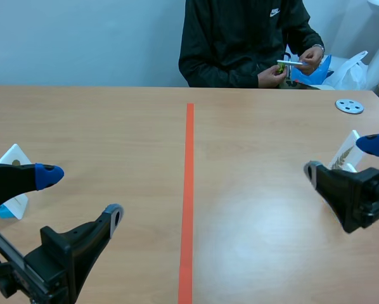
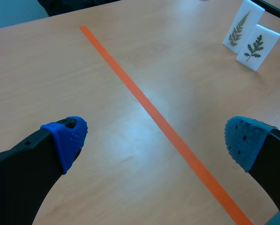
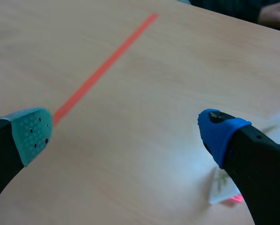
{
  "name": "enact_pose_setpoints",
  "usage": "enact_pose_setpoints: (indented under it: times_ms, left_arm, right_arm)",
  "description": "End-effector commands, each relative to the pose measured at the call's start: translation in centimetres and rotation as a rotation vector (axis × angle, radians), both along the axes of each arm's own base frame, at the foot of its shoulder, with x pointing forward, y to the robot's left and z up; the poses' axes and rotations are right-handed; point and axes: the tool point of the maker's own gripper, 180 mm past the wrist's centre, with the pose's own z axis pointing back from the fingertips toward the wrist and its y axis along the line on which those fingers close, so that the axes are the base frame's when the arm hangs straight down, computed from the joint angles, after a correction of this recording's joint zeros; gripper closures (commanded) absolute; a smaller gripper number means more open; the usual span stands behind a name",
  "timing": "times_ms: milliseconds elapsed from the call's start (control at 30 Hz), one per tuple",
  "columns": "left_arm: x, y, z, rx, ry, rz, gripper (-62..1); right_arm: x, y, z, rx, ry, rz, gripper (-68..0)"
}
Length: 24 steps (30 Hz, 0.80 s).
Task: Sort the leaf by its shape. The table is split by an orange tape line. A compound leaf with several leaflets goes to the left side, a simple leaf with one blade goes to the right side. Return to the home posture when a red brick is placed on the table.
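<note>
My left gripper (image 1: 82,196) hangs open low on the left side, empty; a white card (image 1: 13,158) stands behind its fingers. In the left wrist view the left gripper (image 2: 156,140) straddles the orange tape line (image 2: 130,86), and two white cards with compound leaves (image 2: 238,28) (image 2: 257,47) stand far ahead across the line. My right gripper (image 1: 343,159) is open on the right side, with a white fern-leaf card (image 1: 343,156) between and behind its fingers. The right gripper (image 3: 127,135) holds nothing; a white card (image 3: 220,183) lies beside its blue finger.
A person sits across the table, with a small card bearing something green (image 1: 283,64) in both hands. A grey disc (image 1: 349,106) lies at the far right, near a white bag (image 1: 353,71). The orange tape line (image 1: 189,190) splits the wooden table.
</note>
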Motion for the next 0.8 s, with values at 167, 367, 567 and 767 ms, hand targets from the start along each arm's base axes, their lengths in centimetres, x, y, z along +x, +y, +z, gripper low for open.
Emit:
enact_pose_setpoints:
  times_ms: [167, 367, 567, 767]
  left_arm:
    - [0.2, 0.0, 0.6, -0.017, -0.018, 0.004, -62.3]
    - [0.2, 0.0, 0.6, -0.017, -0.018, 0.004, -62.3]
    - [0.2, 0.0, 0.6, -0.017, -0.018, 0.004, -62.3]
    - [0.2, 0.0, 0.6, -0.017, -0.018, 0.004, -62.3]
  right_arm:
    - [-1.9, 2.2, 1.5, -0.005, 0.005, 0.070, -67.9]
    - [-2.9, 3.2, 1.7, -0.020, 0.024, 0.098, -67.9]
    - [-2.6, 2.8, 1.7, -0.024, 0.022, 0.071, -67.9]
    - [-2.3, 2.4, 1.7, -0.025, 0.021, 0.043, -67.9]
